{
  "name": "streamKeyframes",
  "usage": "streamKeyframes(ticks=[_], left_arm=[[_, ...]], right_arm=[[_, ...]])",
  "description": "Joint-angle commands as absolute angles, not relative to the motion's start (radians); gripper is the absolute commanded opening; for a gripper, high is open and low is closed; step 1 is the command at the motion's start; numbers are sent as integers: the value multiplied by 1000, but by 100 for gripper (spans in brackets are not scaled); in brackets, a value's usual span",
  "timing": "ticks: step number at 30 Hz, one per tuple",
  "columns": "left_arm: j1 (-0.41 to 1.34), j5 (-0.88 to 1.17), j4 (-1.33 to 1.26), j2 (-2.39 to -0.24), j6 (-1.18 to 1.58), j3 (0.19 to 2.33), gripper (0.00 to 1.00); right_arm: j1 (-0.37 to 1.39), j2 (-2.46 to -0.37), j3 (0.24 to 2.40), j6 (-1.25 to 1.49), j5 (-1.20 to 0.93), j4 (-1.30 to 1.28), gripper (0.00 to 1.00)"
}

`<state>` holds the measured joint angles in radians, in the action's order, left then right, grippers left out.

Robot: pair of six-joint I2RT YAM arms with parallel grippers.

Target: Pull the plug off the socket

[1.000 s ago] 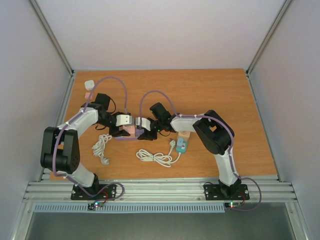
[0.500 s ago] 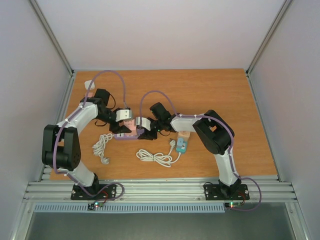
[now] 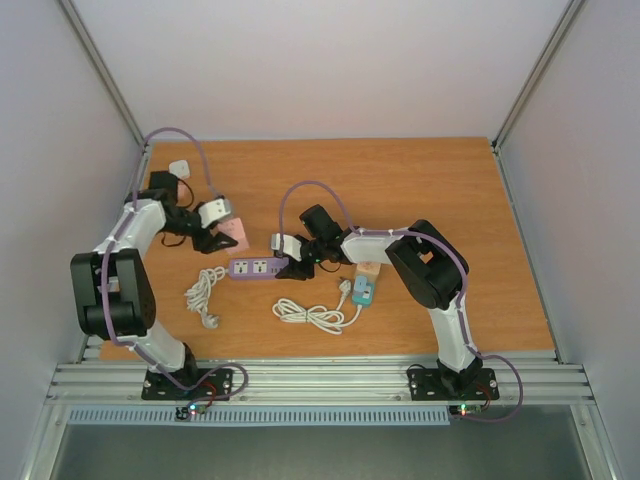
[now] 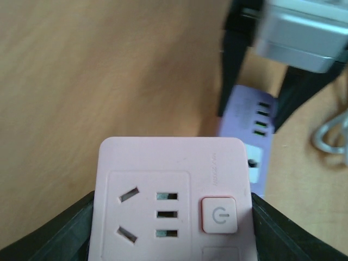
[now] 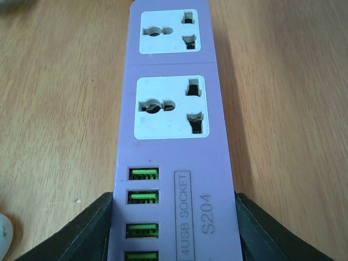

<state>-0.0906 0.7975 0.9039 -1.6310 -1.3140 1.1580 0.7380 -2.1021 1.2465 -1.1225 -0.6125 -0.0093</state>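
From above, your left gripper has swung back to the left with the pink plug clamped in it. The plug is now well apart from the purple power strip, which your right gripper pins to the tabletop.

Left wrist: the plug sits squarely between the fingers, with the strip blurred behind it.

Right wrist: both sockets look empty, and the fingers are clenched on the USB end. The pull seems done.

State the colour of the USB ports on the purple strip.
Green USB ports on the purple strip; clearest in the right wrist view.
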Motion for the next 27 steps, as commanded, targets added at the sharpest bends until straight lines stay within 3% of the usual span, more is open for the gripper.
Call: streamKeyframes(ticks=[1,8,22,27], left_arm=[[-173,888,751,-1639,-1144,1195,31],[-257,883,467,-1685,-695,1229,33],[-257,832,202,-1922,-206,1413,37],[-257,816,129,-2029,-39,1495,40]], right_arm=[[731,-2141,1238,-1118,-510,-62,25],[730,-2135,1242,-1099,-500,-54,42],[731,-2109,1239,-1063,-494,-31,86],[732,-2101,1244,-1049,-497,-25,93]])
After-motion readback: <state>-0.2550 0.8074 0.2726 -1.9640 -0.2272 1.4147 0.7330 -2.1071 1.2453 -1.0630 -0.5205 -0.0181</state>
